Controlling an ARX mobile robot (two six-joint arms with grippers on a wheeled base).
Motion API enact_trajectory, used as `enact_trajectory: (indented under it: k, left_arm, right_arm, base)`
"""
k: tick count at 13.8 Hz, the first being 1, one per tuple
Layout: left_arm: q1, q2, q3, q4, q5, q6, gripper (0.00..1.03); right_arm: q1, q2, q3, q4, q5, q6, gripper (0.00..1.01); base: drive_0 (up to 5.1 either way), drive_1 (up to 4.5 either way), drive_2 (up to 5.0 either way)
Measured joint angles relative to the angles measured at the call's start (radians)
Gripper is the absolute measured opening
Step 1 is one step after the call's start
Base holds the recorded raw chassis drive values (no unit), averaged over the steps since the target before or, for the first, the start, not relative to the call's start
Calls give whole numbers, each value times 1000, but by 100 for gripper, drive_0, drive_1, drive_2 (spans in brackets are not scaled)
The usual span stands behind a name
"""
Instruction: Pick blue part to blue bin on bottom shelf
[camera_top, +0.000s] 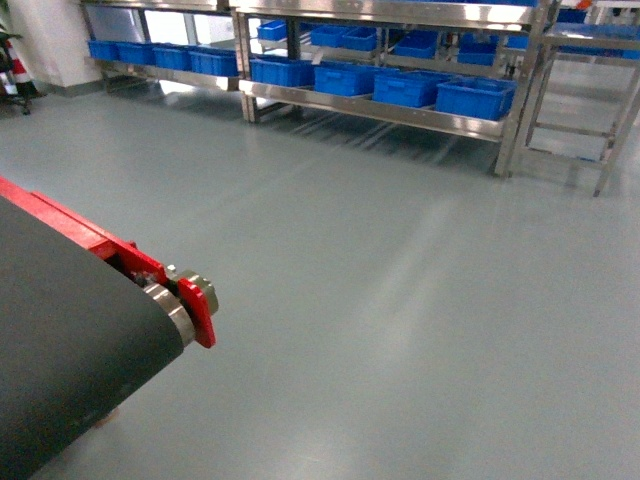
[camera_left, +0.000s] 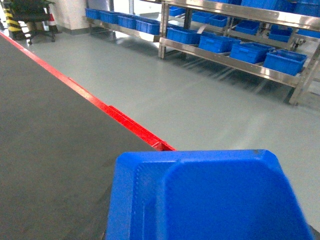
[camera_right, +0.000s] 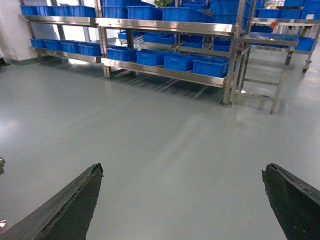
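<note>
Right wrist view: right end effector (camera_right: 182, 200) gapes wide, empty, facing blue bins (camera_right: 210, 66) ranged lengthwise along the bottom shelf (camera_right: 165, 72).

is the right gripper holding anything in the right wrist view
No, the right gripper is open: its two dark fingers stand wide apart, with only bare grey floor between them.

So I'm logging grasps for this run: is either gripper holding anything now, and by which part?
The right gripper is open and empty. A blue part fills the bottom of the left wrist view, but the left gripper's fingers are hidden, so a hold cannot be told.
</note>
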Motion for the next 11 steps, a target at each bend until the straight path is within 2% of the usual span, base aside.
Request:
enact_trajectory:
  k: [11]
  left_arm:
    - [0,0,0,0,0,0,43]
  right_arm:
    - [0,0,0,0,0,0,98]
  base:
    - [-161,-161,-161]
